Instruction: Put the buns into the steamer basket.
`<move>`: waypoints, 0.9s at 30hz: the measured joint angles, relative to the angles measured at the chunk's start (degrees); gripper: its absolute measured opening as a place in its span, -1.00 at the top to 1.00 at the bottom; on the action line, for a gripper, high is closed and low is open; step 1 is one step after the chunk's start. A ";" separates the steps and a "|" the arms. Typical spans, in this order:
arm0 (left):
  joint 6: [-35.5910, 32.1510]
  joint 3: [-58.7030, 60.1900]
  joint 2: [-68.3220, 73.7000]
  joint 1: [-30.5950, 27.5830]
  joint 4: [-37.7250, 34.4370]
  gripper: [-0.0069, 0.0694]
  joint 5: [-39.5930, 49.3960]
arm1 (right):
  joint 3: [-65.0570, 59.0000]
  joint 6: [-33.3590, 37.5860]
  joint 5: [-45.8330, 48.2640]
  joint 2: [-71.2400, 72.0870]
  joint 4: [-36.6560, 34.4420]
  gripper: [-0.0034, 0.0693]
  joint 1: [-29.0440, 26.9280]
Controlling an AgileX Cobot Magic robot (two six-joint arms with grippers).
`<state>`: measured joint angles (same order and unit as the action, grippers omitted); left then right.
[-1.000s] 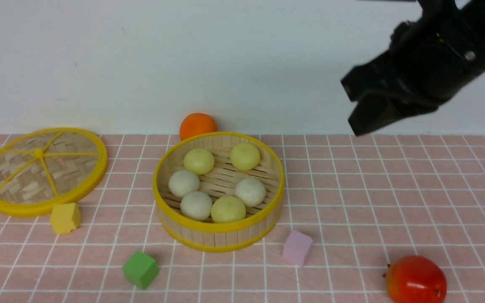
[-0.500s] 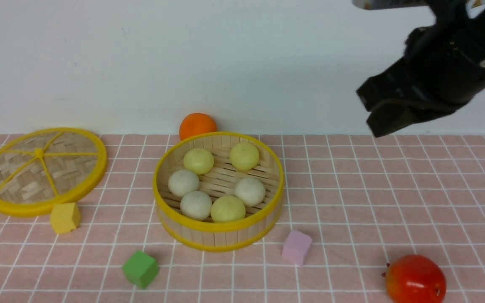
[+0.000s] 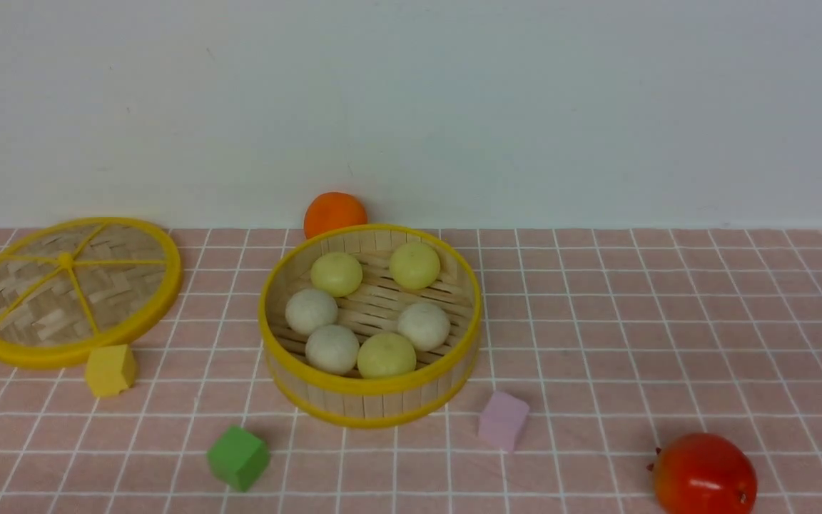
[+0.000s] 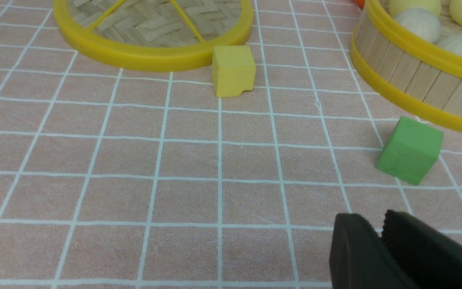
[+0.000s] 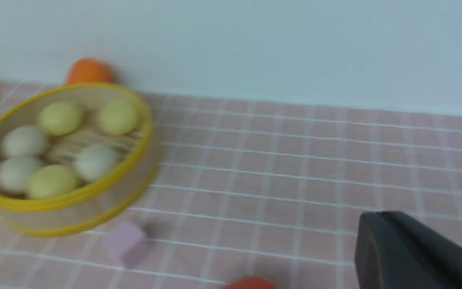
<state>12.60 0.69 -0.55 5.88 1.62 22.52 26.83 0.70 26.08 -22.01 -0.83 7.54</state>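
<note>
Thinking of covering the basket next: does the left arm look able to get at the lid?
Probably yes: in the left wrist view the lid lies flat beyond bare cloth, only the yellow cube against its rim.

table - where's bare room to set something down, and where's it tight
Widest bare patch: right of the steamer basket, behind the red fruit. A smaller one lies in front of the lid, left of the green cube. Crowded: inside the basket, filled by six buns, and its front, between green cube and pink cube.
</note>
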 joint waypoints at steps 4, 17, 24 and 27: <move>0.00 0.00 0.00 0.00 0.00 0.44 0.00 | -10.61 -2.41 -1.11 10.65 0.00 0.89 -4.62; 0.00 0.00 0.00 0.00 -0.11 0.43 -0.05 | -27.81 0.30 -2.43 22.73 -1.10 0.86 -9.13; 0.00 0.00 0.00 0.00 -0.11 0.43 -0.05 | -27.84 0.77 -2.60 22.77 -1.28 0.85 -9.13; 0.00 0.00 0.00 0.00 -0.11 0.43 -0.05 | -27.84 0.77 -2.60 22.77 -1.28 0.84 -9.13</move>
<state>12.60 0.69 -0.55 5.88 1.51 22.47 -1.01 1.47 23.48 0.77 -2.11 -1.59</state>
